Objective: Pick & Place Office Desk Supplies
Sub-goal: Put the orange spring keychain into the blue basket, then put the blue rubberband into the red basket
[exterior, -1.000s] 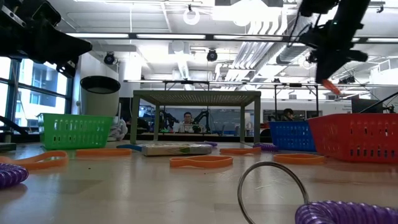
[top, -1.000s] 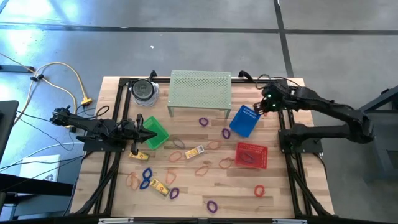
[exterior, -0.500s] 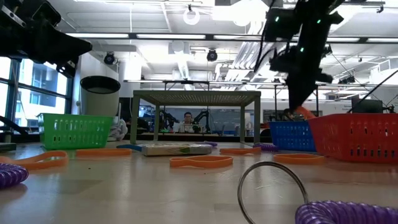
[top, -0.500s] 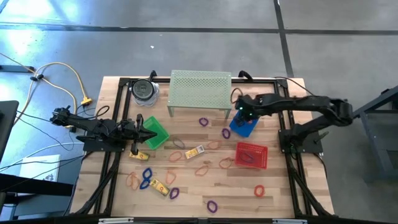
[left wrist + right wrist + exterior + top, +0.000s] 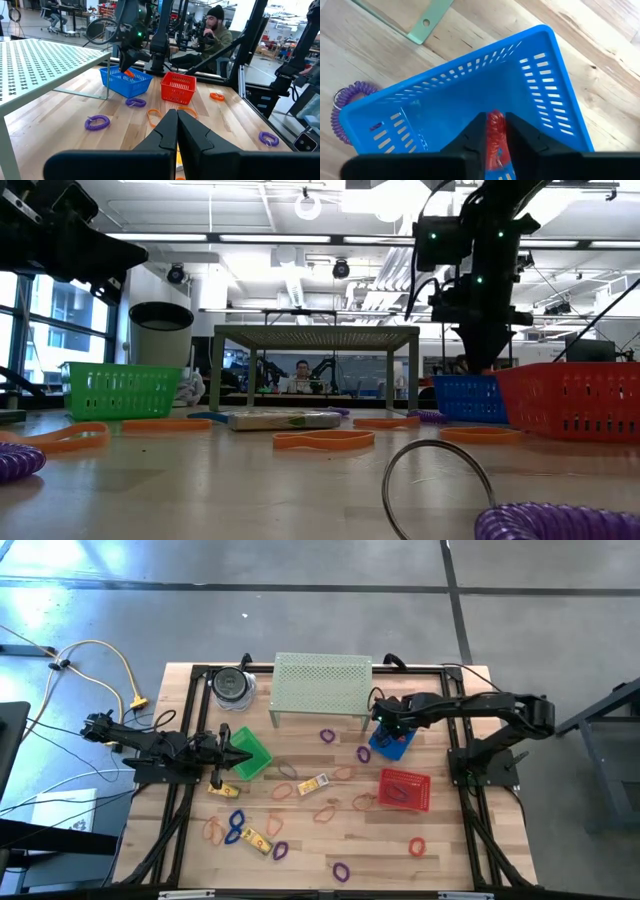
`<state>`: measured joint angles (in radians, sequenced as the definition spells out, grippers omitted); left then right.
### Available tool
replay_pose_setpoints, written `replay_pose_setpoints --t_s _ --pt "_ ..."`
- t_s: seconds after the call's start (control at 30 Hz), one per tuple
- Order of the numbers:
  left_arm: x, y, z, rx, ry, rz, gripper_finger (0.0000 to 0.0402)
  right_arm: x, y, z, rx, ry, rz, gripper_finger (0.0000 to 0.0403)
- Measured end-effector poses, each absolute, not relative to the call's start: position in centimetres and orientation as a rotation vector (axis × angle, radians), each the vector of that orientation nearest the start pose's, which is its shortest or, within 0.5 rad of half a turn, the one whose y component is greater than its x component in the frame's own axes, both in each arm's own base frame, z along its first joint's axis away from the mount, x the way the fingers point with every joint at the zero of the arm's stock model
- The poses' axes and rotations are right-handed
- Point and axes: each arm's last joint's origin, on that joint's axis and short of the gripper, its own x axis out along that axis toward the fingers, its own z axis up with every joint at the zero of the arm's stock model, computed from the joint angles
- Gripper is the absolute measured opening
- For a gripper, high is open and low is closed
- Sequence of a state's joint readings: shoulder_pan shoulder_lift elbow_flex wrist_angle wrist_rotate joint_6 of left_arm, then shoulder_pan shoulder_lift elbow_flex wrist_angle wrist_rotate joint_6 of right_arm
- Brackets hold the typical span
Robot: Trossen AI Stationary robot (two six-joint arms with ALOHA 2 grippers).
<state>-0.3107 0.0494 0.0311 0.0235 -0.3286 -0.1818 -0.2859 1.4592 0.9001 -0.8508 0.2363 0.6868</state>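
My right gripper (image 5: 388, 728) points down into the blue basket (image 5: 398, 743), opening to let go of a red-orange band (image 5: 495, 131); the left wrist view shows that band (image 5: 129, 73) just above the basket's floor. My left gripper (image 5: 240, 752) waits shut over the green basket (image 5: 254, 754). Purple (image 5: 327, 735), blue (image 5: 235, 819), red (image 5: 417, 846) and orange-tan (image 5: 330, 810) band loops lie flat on the table, with yellow oblong pieces (image 5: 314, 783) among them. My right gripper is letting go of the red-orange band (image 5: 495, 122) between its two fingers, coming from above and pointing down. The band hangs below the fingers (image 5: 476, 134) inside the blue basket (image 5: 530, 80). Whether its lower end touches the basket floor I cannot tell.
The red basket (image 5: 405, 790) stands just nearer than the blue one. The pale green perforated stand (image 5: 322, 685) and the dark-lidded jar (image 5: 232, 686) sit at the table's far edge. A purple coil (image 5: 344, 102) lies beside the blue basket. People sit beyond the table (image 5: 215, 30).
My right gripper has swung from the table's far right corner toward the left and gone down into the blue basket, carrying the red-orange band with it; it has started to open. In the low view the band has dropped behind the basket wall.
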Motion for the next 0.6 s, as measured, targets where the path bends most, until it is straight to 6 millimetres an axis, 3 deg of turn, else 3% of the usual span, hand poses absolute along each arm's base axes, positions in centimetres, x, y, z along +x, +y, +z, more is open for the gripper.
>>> replay_pose_setpoints --t_s 0.43,0.6 --pt "9.6 -2.1 17.2 -0.185 -0.006 0.018 0.0 23.3 -7.7 19.3 0.561 1.206 -0.929 0.0125" --pt "9.6 -2.1 17.2 -0.185 -0.005 0.018 0.0 22.9 -7.3 20.3 0.541 1.167 -0.921 0.0135"
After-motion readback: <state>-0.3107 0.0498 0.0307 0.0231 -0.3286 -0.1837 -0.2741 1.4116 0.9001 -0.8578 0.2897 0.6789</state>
